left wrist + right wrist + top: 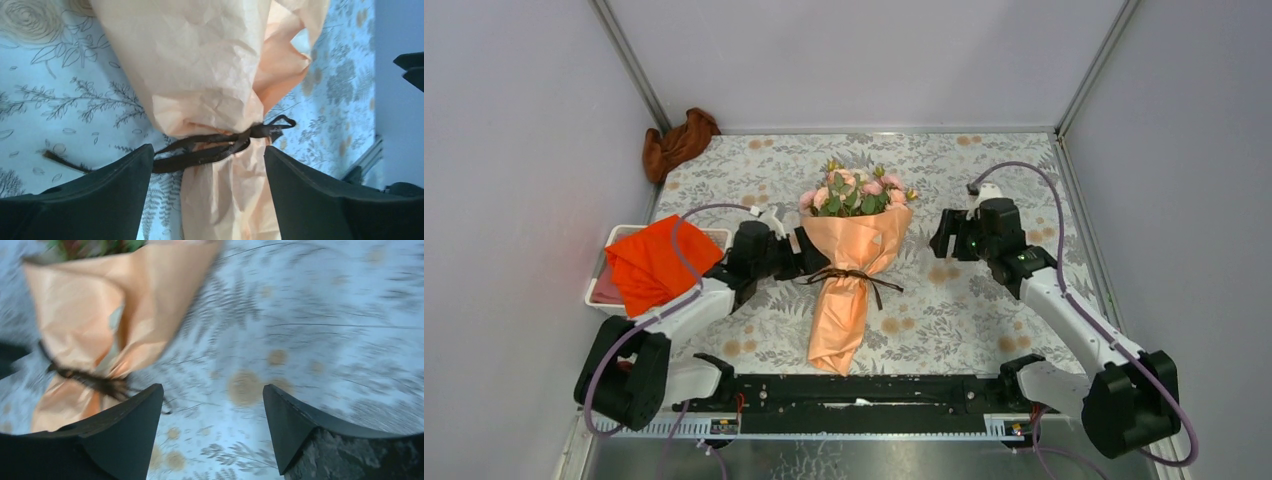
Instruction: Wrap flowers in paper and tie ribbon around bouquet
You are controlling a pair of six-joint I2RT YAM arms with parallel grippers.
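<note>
Floral-print desk (pixel 984 330) inside a grey-walled enclosure. Bouquet (pixel 854 265) lies at desk centre, blooms toward the far wall, tail toward the arm bases. Flowers (pixel 856 192): pink with green leaves, projecting from the top of the peach paper (pixel 842 320) cone. Dark ribbon (pixel 852 275) tied round the cone's waist, loose ends trailing to its right.

Left jaws: wide apart, grasping nothing, pointed at the cone at ribbon level, just beside its left side.

Right jaws: wide apart, nothing between them, right of the bouquet and clear of it; that wrist view is blurred.

Bright orange cloth (pixel 654 265) in white tray (pixel 594 297) at left edge. Brown cloth (pixel 679 140) in far left corner.
</note>
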